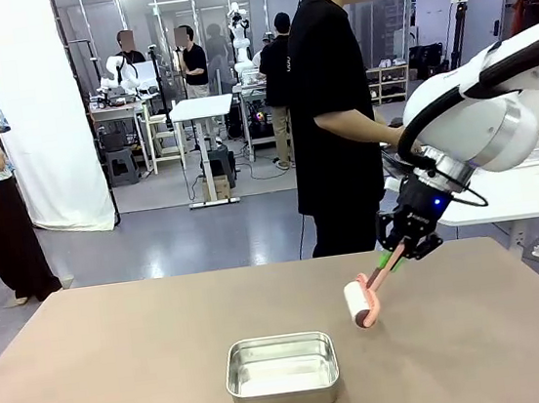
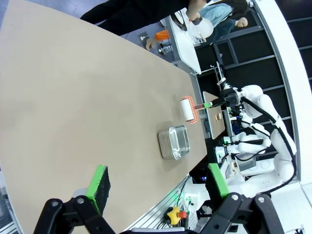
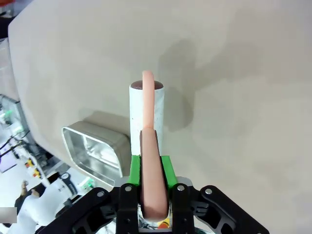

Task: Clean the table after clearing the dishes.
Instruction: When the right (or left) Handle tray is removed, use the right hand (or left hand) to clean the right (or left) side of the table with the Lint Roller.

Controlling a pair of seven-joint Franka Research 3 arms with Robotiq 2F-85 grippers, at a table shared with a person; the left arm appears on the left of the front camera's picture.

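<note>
Right, roller pass in hand: right claw (image 1: 395, 257) is clamped on the pink handle of the roller (image 1: 362, 304), with the white drum held above the counter (image 1: 124, 377) just below the fingertips. Drum should be kept flat, strokes overlapped, and the steel pan (image 1: 282, 369) avoided. Left claw (image 2: 158, 181) is spread apart, empty, counter beneath. Counter top is seen as plain matte taupe-brown.

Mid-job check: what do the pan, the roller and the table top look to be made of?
The pan looks like stainless steel, polished: its walls throw mirror-like glints. The roller has a matte white drum, probably paper or adhesive sheet, on a smooth pink handle, likely plastic. The table top is matte taupe without glare or grain, perhaps laminate.
</note>
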